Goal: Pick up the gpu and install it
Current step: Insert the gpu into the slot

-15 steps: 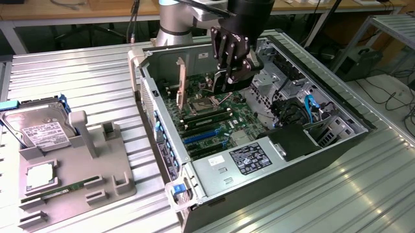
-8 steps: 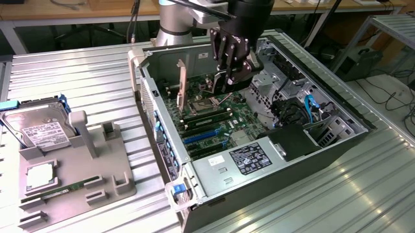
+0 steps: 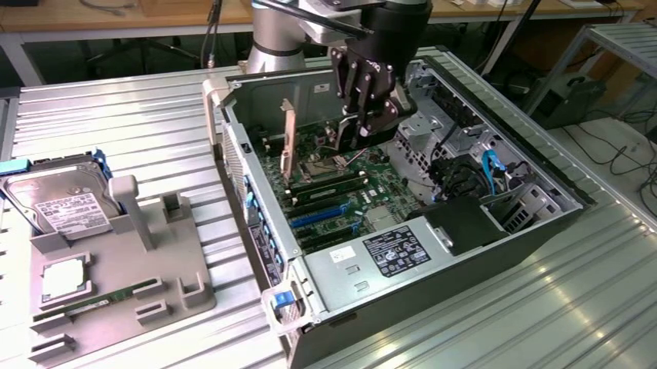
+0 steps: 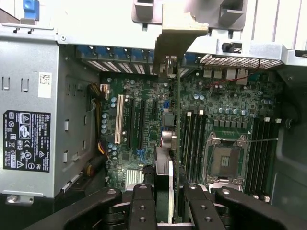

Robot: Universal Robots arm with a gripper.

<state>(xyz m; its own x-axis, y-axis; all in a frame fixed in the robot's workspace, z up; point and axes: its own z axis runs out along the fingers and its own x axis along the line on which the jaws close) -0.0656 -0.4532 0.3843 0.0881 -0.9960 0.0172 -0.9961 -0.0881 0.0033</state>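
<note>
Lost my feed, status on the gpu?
Gripper over the open case, jaws shut on gpu. Card edge-on above motherboard. Nothing blocking.

gpu (image 4: pixel 173 143) sits edge-on in the gripper (image 3: pixel 361 121), inside the case (image 3: pixel 534 231) over the motherboard (image 3: pixel 344 196). Hard drive (image 3: pixel 61 204) well off on the table (image 3: pixel 154 123), exterior view's left.

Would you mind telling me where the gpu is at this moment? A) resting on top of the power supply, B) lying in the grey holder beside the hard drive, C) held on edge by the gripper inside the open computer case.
C: the gripper clamps the gpu on edge above the motherboard inside the computer case.
</note>
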